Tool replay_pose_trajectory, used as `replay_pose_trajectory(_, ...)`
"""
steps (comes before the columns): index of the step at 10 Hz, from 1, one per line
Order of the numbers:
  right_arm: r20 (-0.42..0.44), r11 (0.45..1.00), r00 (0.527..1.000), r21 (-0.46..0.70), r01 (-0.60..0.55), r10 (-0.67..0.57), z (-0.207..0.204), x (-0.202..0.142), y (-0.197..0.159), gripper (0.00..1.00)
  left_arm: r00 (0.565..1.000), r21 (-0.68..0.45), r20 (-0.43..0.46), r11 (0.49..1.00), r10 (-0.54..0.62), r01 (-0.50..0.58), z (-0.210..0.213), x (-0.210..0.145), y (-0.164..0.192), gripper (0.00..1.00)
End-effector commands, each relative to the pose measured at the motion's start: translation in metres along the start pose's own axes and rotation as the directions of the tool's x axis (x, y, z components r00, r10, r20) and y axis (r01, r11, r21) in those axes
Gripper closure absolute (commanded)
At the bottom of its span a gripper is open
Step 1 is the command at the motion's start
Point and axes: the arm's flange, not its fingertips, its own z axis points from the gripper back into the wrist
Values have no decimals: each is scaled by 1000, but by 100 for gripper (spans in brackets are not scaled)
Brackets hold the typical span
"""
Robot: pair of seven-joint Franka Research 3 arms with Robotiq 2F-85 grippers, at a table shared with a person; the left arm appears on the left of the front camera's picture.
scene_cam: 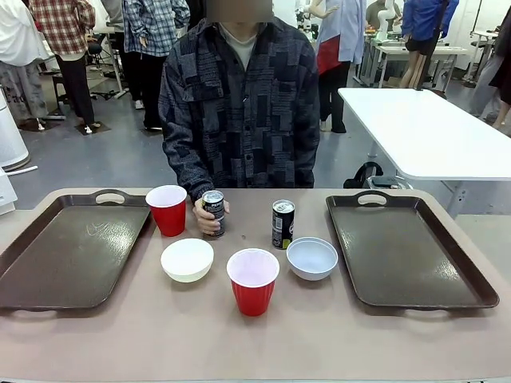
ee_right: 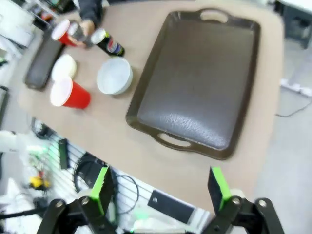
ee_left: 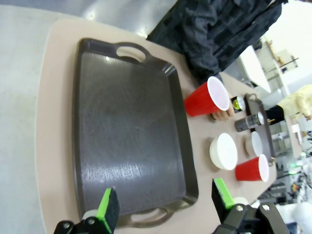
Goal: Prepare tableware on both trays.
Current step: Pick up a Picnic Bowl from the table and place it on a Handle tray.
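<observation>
Two dark brown trays lie on the tan table: the left tray [scene_cam: 72, 255] [ee_left: 126, 131] and the right tray [scene_cam: 403, 251] [ee_right: 200, 83], both bare. Between them stand a red cup [scene_cam: 168, 209] at the back left, a second red cup [scene_cam: 253, 281] near the front, a white bowl [scene_cam: 188, 259], another white bowl [scene_cam: 311, 258], and a black can [scene_cam: 283, 223]. A person's hand holds a second black can [scene_cam: 213, 212] on the table. My left gripper [ee_left: 165, 207] hangs open short of the left tray's near end. My right gripper [ee_right: 161, 192] is open, high and short of the right tray's near edge.
A person in a dark patterned shirt [scene_cam: 239, 104] sits at the far side of the table. A white table [scene_cam: 423, 128] stands behind at the right, with people farther back. Cables and gear [ee_right: 87, 170] lie on the floor below the table's near edge.
</observation>
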Motion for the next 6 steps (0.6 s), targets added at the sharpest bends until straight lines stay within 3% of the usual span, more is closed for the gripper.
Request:
replay_pose_trajectory(1, -194, 992, 978, -85, -95, 78, -51, 12, 68, 0, 1000, -16, 9, 1000, 5, -4, 1, 0, 1, 0)
replay_pose_trajectory(3, -335, 968, 935, -169, -185, 120, -108, 24, 133, 0, 1000, -16, 9, 1000, 5, -4, 1, 0, 1, 0)
replay_pose_trajectory(6, -425, 921, 888, -249, -299, 173, -183, 13, 205, 0, 1000, -16, 9, 1000, 5, -4, 1, 0, 1, 0)
